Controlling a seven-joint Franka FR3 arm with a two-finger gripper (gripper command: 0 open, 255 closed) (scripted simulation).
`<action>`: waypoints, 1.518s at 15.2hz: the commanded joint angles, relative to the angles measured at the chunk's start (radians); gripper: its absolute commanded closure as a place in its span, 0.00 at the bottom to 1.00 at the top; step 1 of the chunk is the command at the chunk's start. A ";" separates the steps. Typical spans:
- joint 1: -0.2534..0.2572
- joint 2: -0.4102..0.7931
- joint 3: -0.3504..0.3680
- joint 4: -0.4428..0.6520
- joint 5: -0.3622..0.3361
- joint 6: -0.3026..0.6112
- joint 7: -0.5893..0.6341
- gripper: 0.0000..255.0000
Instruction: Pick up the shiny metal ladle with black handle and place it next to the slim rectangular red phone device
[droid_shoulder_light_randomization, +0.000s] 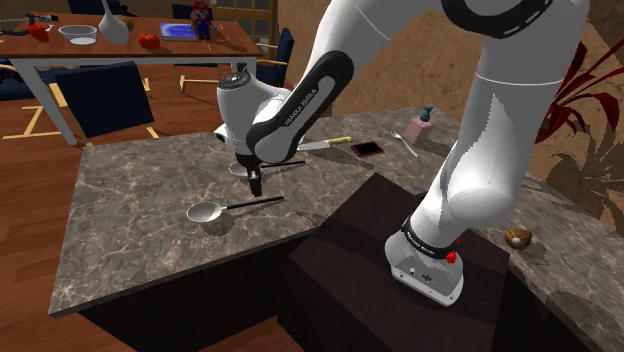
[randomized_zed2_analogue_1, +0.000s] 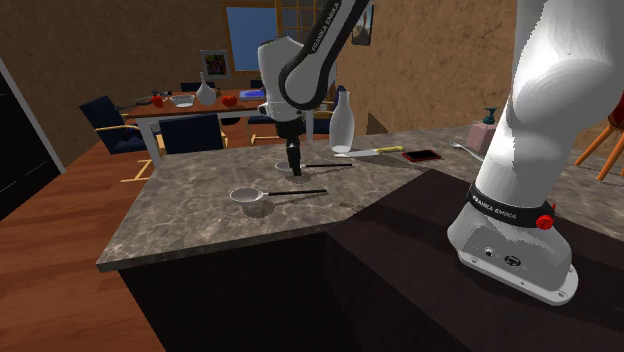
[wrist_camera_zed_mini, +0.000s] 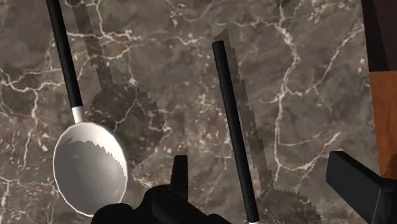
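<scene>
Dark, white-veined marble counter (droid_shoulder_light_randomization: 130, 200) in a wood-floored room; gripper (wrist_camera_zed_mini: 261, 162) spread wide and empty.
The fingers touched nothing, hanging over the straight black handle of the ladle (wrist_camera_zed_mini: 232, 114). It lay flat, well apart from the slim red phone (droid_shoulder_light_randomization: 367, 149). A second ladle (droid_shoulder_light_randomization: 205, 211), round bowl shiny, lay nearer to the phone.

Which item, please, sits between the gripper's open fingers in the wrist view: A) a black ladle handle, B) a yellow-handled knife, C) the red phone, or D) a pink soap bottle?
A: in the wrist view a black ladle handle runs between the fingers of the open gripper, touching neither, while the red phone lies farther along the marble counter.
</scene>
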 joint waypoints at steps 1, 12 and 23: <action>0.017 0.068 -0.002 0.034 -0.045 0.046 -0.007 0.00; 0.084 0.287 -0.046 0.143 -0.168 0.176 0.019 0.00; 0.085 0.294 -0.049 0.145 -0.171 0.181 0.021 1.00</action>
